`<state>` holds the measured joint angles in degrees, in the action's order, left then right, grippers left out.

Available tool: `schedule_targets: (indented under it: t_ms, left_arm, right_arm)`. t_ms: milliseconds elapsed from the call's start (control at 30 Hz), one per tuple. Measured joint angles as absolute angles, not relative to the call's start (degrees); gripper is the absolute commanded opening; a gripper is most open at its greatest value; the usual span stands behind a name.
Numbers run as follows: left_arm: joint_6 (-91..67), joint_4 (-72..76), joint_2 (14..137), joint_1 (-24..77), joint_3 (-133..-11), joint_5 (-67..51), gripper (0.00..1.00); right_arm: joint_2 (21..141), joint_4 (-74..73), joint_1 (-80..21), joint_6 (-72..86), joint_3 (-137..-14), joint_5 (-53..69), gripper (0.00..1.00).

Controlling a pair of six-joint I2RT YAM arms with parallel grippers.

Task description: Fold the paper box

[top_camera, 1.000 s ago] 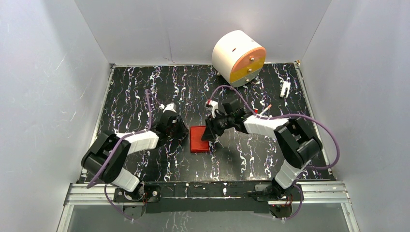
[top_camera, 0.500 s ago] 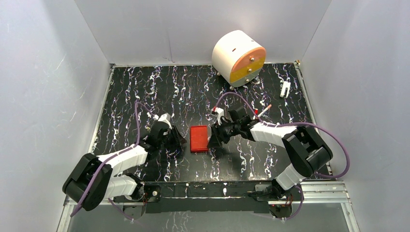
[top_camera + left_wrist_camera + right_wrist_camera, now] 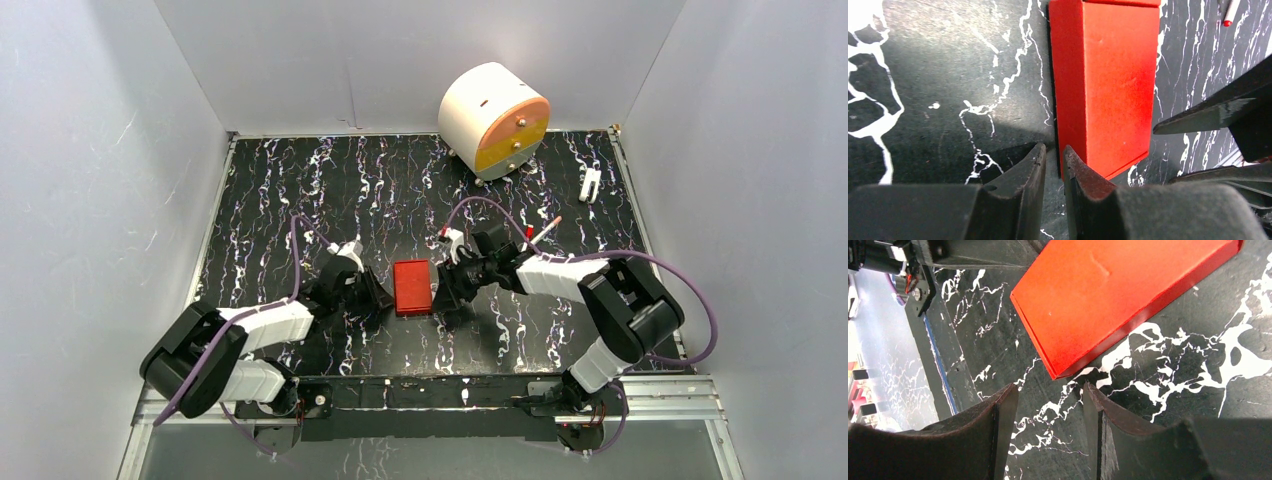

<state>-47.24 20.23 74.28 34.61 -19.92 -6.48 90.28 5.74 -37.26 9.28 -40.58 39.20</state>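
Observation:
The paper box (image 3: pixel 412 287) lies flat on the black marbled table as a small closed red rectangle, also seen in the left wrist view (image 3: pixel 1108 85) and the right wrist view (image 3: pixel 1108 295). My left gripper (image 3: pixel 374 297) sits low just left of it. Its jaws (image 3: pixel 1054 155) stand a narrow gap apart with only table between them, and one fingertip (image 3: pixel 1070 160) is right at the box's near left corner. My right gripper (image 3: pixel 447 294) is just right of the box, open (image 3: pixel 1050 390) and holding nothing, with the box's corner a little beyond its tips.
A large white-and-orange drum (image 3: pixel 493 120) stands at the back right. A small white clip (image 3: pixel 590 183) lies near the right wall. A red-capped white pen (image 3: pixel 542 230) lies behind the right arm. White walls enclose three sides, and a metal rail (image 3: pixel 430 395) runs along the near edge.
The right gripper has come off the box's right edge and now stands beside it. The left gripper dropped toward the near side, then moved back to the box's left edge.

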Motion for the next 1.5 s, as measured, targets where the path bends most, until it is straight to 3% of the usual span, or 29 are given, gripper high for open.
schedule_targets:
  t_ms: [167, 200, 233, 433, 667, 1067, 1500]
  left_arm:
    - [-48.4, 22.4, 75.7, 36.5, -19.9, -6.7, 0.18]
    - [-48.6, 22.7, 75.9, 36.8, -20.0, -6.7, 0.18]
    - [-48.8, 22.9, 76.0, 37.0, -20.0, -6.9, 0.18]
    - [-48.9, 21.8, 75.6, 36.8, -20.3, -6.0, 0.18]
    - [-46.3, 18.1, 75.5, 29.1, -22.9, -3.6, 0.15]
    - [-45.6, 21.3, 87.4, 27.4, -31.0, -6.7, 0.09]
    - [-46.1, 27.8, 93.1, 26.9, -32.8, -10.9, 0.07]
  right_arm:
    - [92.6, 5.8, -37.3, 9.3, -40.6, 39.2, 0.59]
    - [93.0, 5.8, -37.4, 9.3, -40.6, 39.2, 0.88]
    - [93.3, 5.8, -37.5, 9.3, -40.6, 39.1, 0.9]
    - [92.2, 12.3, -37.7, 24.6, -41.5, 17.7, 0.91]
    - [92.8, 12.2, -34.7, 27.5, -43.0, 8.3, 0.9]
    - [99.3, 13.3, -34.3, 27.9, -49.1, 11.6, 0.75]
    - [102.4, 18.2, -36.7, 31.6, -48.3, 19.6, 0.4]
